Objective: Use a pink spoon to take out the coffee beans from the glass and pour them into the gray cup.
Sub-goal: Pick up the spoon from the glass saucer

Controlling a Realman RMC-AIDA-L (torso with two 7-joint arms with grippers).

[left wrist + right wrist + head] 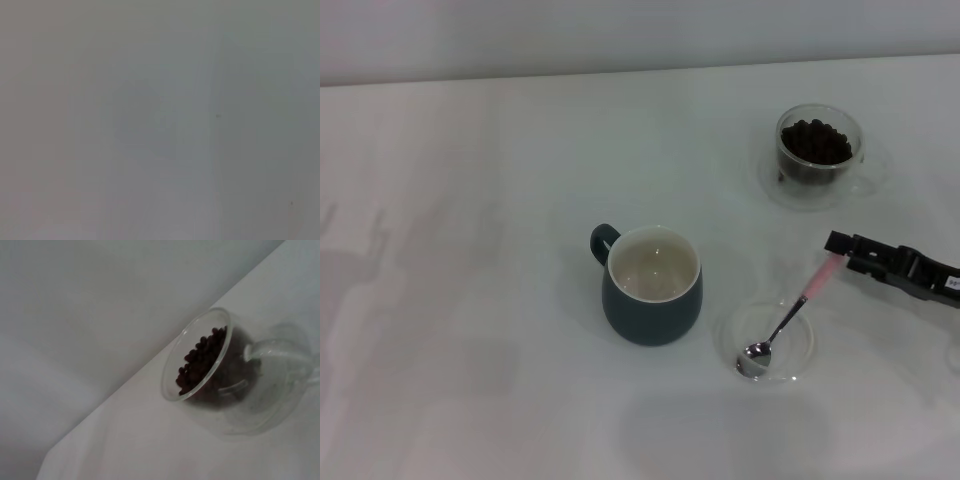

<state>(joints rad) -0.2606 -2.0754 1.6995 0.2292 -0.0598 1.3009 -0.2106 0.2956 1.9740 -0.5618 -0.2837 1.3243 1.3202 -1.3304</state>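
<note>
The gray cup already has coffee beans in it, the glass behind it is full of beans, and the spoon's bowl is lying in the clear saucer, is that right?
Not quite. The gray cup is empty: the head view shows only its bare cream inside. The rest holds: the glass holds the coffee beans, and the pink spoon rests its bowl in the clear saucer, handle at the right gripper.

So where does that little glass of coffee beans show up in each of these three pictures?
Head view: the glass stands at the far right of the table, on a clear saucer, beyond the right gripper.
Left wrist view: not in it; only a plain grey surface shows.
Right wrist view: the glass fills the right half and appears tilted.
Shared landmark: the dark coffee beans heaped inside, also plain in the right wrist view.
</note>
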